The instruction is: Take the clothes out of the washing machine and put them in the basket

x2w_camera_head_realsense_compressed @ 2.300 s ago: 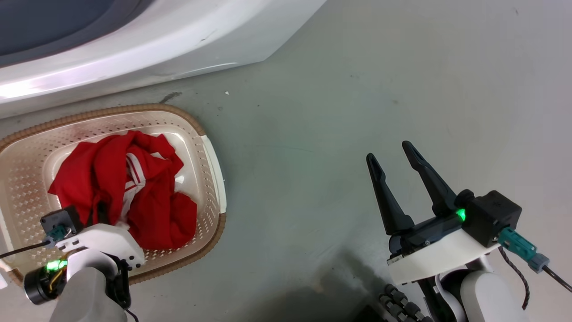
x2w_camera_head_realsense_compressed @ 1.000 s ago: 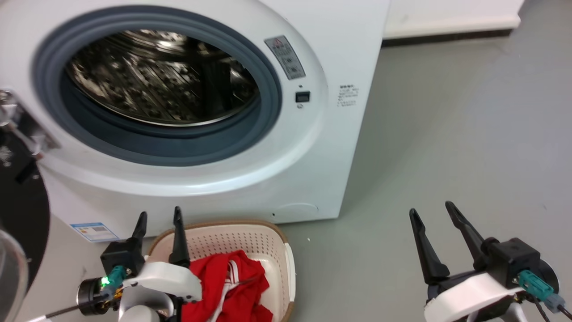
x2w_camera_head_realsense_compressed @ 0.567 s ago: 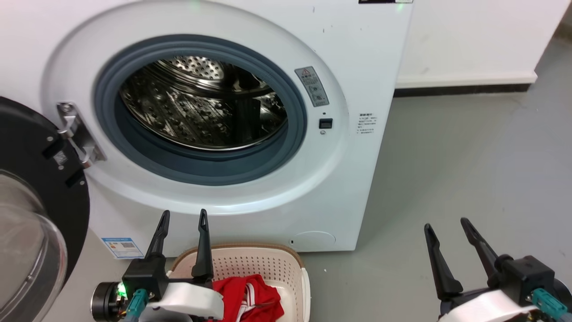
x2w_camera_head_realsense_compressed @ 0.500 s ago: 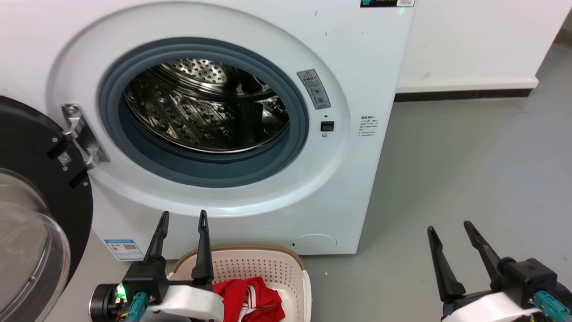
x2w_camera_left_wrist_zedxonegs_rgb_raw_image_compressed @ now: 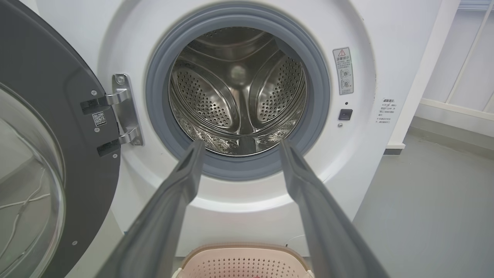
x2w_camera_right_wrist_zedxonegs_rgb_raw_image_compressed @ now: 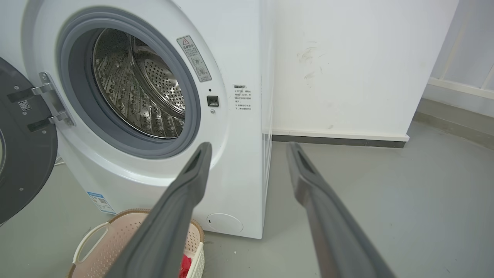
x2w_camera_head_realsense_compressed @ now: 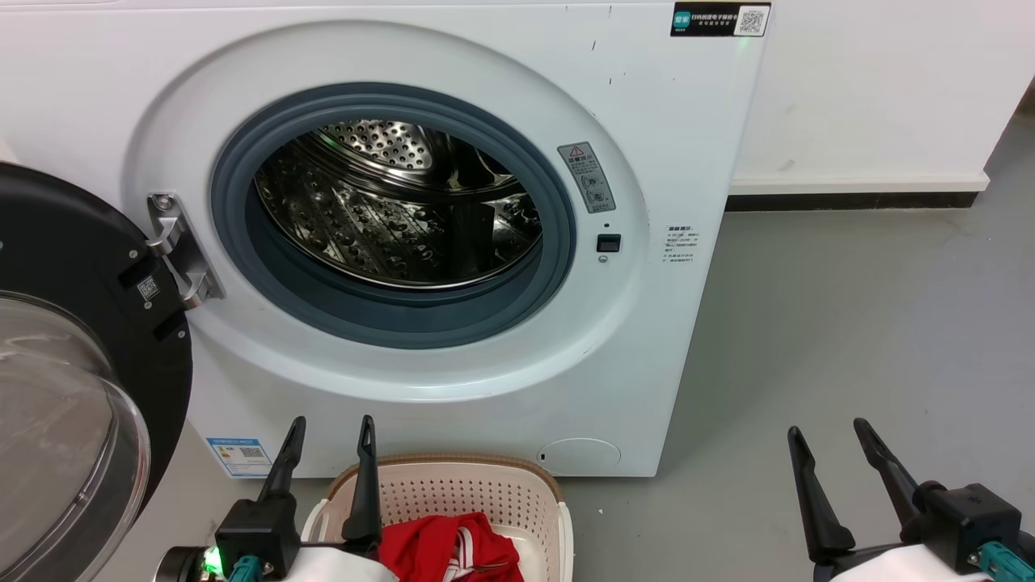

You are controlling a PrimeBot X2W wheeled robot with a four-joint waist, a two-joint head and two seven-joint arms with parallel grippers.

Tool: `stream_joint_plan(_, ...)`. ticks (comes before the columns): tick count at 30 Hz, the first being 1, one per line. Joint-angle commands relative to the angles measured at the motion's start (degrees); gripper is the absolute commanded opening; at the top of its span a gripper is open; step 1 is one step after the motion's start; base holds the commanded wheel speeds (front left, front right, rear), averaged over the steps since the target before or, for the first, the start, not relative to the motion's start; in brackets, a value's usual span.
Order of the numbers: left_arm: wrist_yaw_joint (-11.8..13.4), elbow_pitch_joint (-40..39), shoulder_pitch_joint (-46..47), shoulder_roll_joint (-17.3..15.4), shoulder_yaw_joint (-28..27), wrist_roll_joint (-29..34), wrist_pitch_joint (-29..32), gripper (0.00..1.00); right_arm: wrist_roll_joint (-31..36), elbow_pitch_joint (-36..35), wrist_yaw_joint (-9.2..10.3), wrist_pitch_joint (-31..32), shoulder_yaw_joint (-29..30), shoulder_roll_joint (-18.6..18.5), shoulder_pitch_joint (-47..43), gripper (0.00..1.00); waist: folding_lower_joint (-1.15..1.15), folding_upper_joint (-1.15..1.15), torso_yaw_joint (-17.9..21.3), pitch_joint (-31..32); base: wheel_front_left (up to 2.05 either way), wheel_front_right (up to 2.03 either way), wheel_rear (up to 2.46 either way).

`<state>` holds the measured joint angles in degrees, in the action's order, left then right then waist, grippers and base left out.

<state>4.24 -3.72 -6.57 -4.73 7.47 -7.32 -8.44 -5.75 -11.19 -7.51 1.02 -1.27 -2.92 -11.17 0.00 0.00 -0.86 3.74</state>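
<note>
The white washing machine (x2w_camera_head_realsense_compressed: 695, 323) stands with its black-rimmed glass door (x2w_camera_head_realsense_compressed: 89, 388) swung open to the left, and I see bare perforated steel in its drum (x2w_camera_head_realsense_compressed: 396, 214), also in the left wrist view (x2w_camera_left_wrist_zedxonegs_rgb_raw_image_compressed: 237, 92). In front of it on the floor sits the cream basket (x2w_camera_head_realsense_compressed: 477, 489) with the red clothes (x2w_camera_head_realsense_compressed: 449, 554) inside, one showing white stripes. My left gripper (x2w_camera_head_realsense_compressed: 330, 424) is open above the basket's left rim, holding nothing. At the lower right my right gripper (x2w_camera_head_realsense_compressed: 829, 428) hangs open over the floor. Both wrist views show spread fingers (x2w_camera_left_wrist_zedxonegs_rgb_raw_image_compressed: 181, 185) (x2w_camera_right_wrist_zedxonegs_rgb_raw_image_compressed: 189, 177) with nothing between them.
Grey floor (x2w_camera_head_realsense_compressed: 849, 339) stretches to the right of the machine up to a white wall with a dark skirting strip (x2w_camera_head_realsense_compressed: 857, 200). The open door takes up the space at the left. The basket (x2w_camera_right_wrist_zedxonegs_rgb_raw_image_compressed: 96, 251) sits close against the machine's front.
The head camera has tilted up from the basket to the washing machine's front. The left gripper has opened, the right one stays open, and the clothes remain in the basket.
</note>
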Motion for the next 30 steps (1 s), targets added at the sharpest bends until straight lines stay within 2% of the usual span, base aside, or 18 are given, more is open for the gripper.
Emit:
stream_joint_plan(1,0.18,-0.29,-0.16,-0.15,0.13,-0.11,0.1,1.0,-0.35,-0.28,0.04,-0.07,-0.06,0.08,-0.51,1.0,0.0,0.0,-0.02,-0.03,0.0,0.0,0.0)
stream_joint_plan(14,0.74,-0.17,0.74,-0.78,0.38,-0.55,0.95,1.0,-0.59,0.25,0.04,-0.35,-0.56,0.08,0.2,1.0,0.0,0.0,0.28,0.04,0.0,0.0,0.0)
stream_joint_plan(15,0.4,-0.03,0.14,-0.51,0.2,-0.5,0.84,0.0,-0.34,0.23,0.0,-0.05,-0.5,0.0,0.1,0.0,0.0,0.0,0.28,0.04,0.0,0.0,0.0)
stream_joint_plan(18,0.34,1.21,-0.62,-0.27,0.22,-0.67,0.9,0.0,-0.51,1.58,0.0,-0.01,-0.62,0.0,-0.12,0.0,0.0,0.0,0.29,0.03,0.0,0.0,0.0)
stream_joint_plan(30,-1.4,3.3,1.35,-0.7,-1.12,-15.26,2.32,0.0,-15.61,5.11,0.0,-0.16,-0.51,-0.97,2.67,0.0,0.0,0.0,0.35,-0.36,0.0,0.0,0.0)
